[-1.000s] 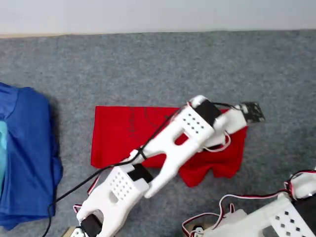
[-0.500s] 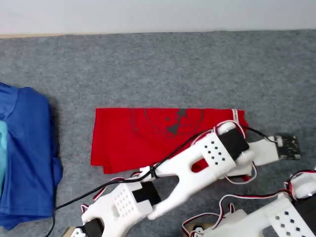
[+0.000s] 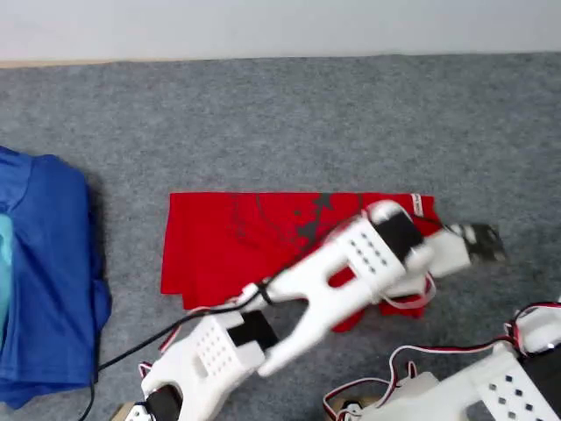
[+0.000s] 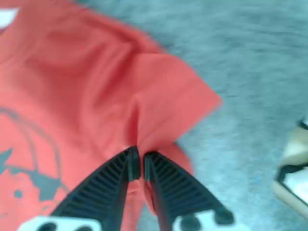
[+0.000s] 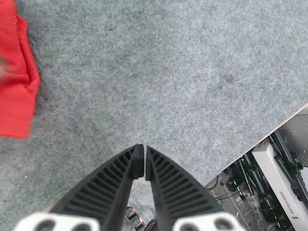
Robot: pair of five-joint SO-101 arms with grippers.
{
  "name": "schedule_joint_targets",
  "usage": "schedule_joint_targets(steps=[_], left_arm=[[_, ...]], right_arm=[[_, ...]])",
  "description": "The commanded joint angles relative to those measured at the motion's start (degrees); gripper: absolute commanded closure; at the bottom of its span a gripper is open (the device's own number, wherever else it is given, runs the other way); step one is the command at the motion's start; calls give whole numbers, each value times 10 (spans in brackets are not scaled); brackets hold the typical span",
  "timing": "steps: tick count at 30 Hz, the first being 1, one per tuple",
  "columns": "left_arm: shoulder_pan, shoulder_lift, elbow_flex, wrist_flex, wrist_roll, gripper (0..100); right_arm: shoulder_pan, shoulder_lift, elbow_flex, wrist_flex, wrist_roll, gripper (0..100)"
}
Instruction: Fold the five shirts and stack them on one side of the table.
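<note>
Surface of grey, carpet-like fabric (image 3: 263, 114) spreads under both pairs of jaws. Well away from either pair, at the far side of the surface from the right arm, lies a pile of blue cloth shirts (image 3: 53, 272), with a pale turquoise layer (image 3: 4, 263) showing at its outer edge.

Between that pile and the left jaws lies a red cotton shirt (image 3: 228, 237), spread mostly flat. It reaches from near the blue pile, without touching it, up to the left jaws. The white left arm (image 3: 342, 263) stretches across the shirt. Its black ribbed jaws are clenched on a pinched-up fold of the red cloth, and creases fan out from the pinch. A loose flap of the shirt (image 4: 178, 96) lies just beyond the jaw tips, with bare grey surface past it.

The white right arm (image 3: 491, 386) is held raised at the near corner of the surface, apart from the shirt. Its jaws are pressed together with nothing between them, pointing down at bare grey surface. The edge of the red shirt (image 5: 14, 82) lies off to one side of them, well clear of the tips.

A dark grey printed graphic (image 3: 307, 219) marks the shirt, beside the left jaws. A small white tag (image 3: 416, 203) sits at the shirt's edge, near the left arm's wrist.
</note>
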Motion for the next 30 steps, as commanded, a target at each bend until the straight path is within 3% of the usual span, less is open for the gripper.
schedule_joint_targets(steps=[1, 23, 30], left_arm=[[-47, -33, 1, -27, -18, 998], [-154, 94, -46, -94, -20, 993], [-180, 117, -100, -62, -20, 864]], right_arm=[[6, -7, -4, 23, 6, 989], [5, -7, -4, 23, 6, 989], [3, -5, -4, 23, 6, 989]])
